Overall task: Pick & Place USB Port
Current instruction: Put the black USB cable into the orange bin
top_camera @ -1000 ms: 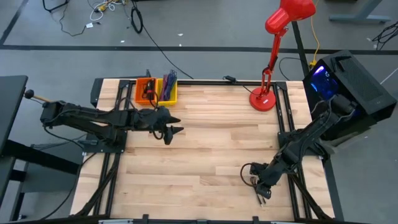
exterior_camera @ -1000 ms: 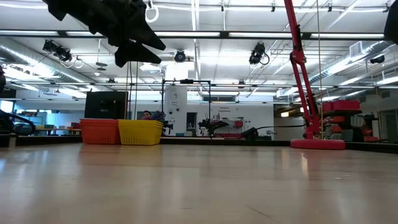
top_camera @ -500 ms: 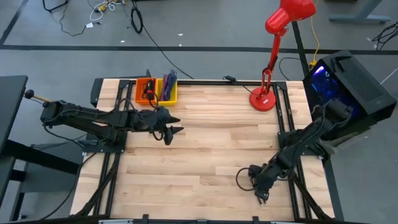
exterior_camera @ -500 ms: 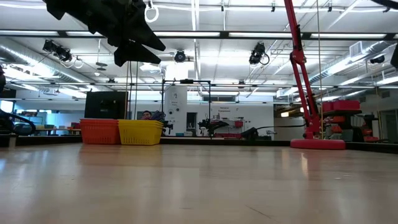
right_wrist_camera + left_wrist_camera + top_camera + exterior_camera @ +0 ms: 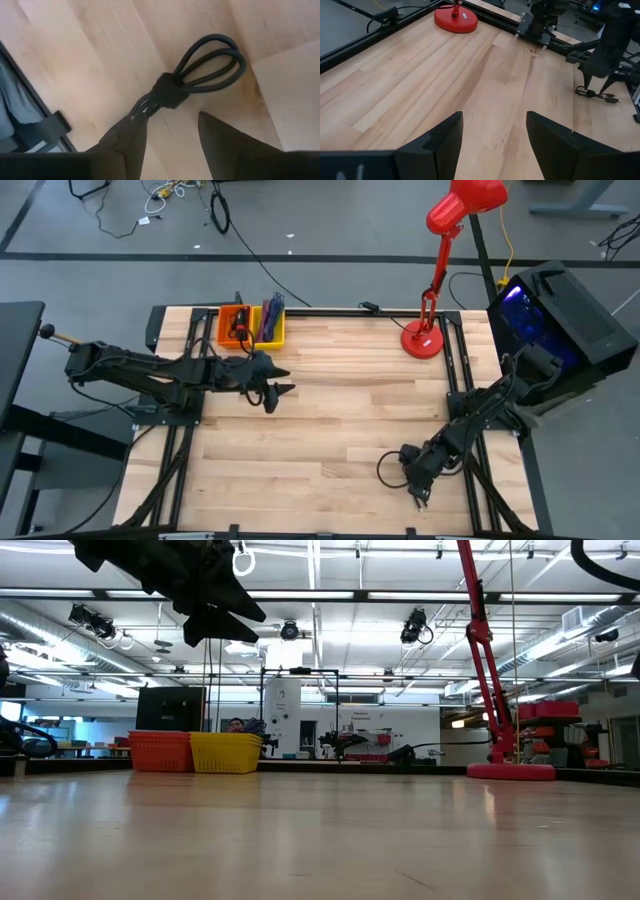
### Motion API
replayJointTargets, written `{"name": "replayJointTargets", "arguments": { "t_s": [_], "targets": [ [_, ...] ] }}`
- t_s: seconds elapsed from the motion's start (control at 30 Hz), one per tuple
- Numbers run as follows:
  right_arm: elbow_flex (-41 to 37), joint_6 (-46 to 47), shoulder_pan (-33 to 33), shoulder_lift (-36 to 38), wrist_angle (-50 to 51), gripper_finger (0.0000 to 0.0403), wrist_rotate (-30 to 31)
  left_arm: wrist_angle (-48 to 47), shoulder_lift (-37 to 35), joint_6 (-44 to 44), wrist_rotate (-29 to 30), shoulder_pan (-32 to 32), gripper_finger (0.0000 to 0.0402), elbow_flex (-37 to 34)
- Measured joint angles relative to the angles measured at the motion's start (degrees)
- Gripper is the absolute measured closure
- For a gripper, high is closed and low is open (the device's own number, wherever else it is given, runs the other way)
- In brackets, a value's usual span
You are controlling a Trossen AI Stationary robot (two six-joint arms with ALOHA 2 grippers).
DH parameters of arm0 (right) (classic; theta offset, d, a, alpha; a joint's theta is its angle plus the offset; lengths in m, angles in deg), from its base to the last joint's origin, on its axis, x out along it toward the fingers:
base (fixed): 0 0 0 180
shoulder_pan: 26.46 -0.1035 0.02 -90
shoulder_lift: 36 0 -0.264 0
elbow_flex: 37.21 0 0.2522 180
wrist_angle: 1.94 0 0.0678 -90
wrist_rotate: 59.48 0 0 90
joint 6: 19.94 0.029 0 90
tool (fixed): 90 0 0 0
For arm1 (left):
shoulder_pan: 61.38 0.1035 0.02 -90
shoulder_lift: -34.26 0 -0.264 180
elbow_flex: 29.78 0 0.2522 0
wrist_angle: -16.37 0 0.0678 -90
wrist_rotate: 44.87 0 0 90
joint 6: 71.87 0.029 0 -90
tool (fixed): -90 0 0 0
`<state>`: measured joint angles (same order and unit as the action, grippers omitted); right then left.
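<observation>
Right gripper [image 5: 415,470] open over cable [image 5: 200,75], holding nothing; should straddle the knot squarely before closing. Left gripper [image 5: 275,392] open, idle.

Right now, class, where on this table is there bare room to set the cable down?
Bare table stretches between the left gripper and the red lamp. The yellow bin and orange bin crowd the far left corner; the right gripper and bundled cable occupy the near right.
</observation>
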<state>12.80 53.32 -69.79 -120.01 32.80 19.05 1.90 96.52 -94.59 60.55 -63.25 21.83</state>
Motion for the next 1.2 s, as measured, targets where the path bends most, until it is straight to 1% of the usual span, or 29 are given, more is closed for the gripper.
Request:
{"name": "replayJointTargets", "arguments": {
  "t_s": [0.2, 0.37, 0.6, 0.7, 0.87, 1.07, 1.2],
  "targets": [
    [0.0, -0.2, 0.0, -2.2, -2.1, 0.0223, -0.1, -0.1, 0.0, 0.0, 0.0, 0.0, 0.0179, 0.0],
    [0.1, -0.2, 0.1, -2.4, -2.3, 0.0223, -0.4, -0.2, 0.0, 0.0, 0.0, 0.0, 0.0179, 0.0],
    [0.0, -1.1, 1.7, -2.4, -3.0, 0.0223, -4.0, -0.5, 0.0, 0.0, 0.0, 0.0, 0.0179, 0.0],
    [0.0, -2.0, 2.4, -2.5, -3.8, 0.0223, -4.5, -0.5, 0.0, 0.0, 0.0, 0.0, 0.0179, 0.0],
    [-0.1, -3.4, 3.2, -2.6, -6.2, 0.0223, -4.0, -0.5, 0.0, 0.0, 0.0, 0.0, 0.0179, 0.0],
    [-0.1, -2.6, 3.2, -2.9, -8.2, 0.0223, -1.2, -0.5, 0.0, 0.0, 0.0, 0.0, 0.0179, 0.0],
    [0.1, -3.8, 3.2, -4.2, -8.2, 0.0228, -1.2, -0.7, 0.0, 0.0, 0.1, 0.0, 0.0179, 0.0]
  ]
}}
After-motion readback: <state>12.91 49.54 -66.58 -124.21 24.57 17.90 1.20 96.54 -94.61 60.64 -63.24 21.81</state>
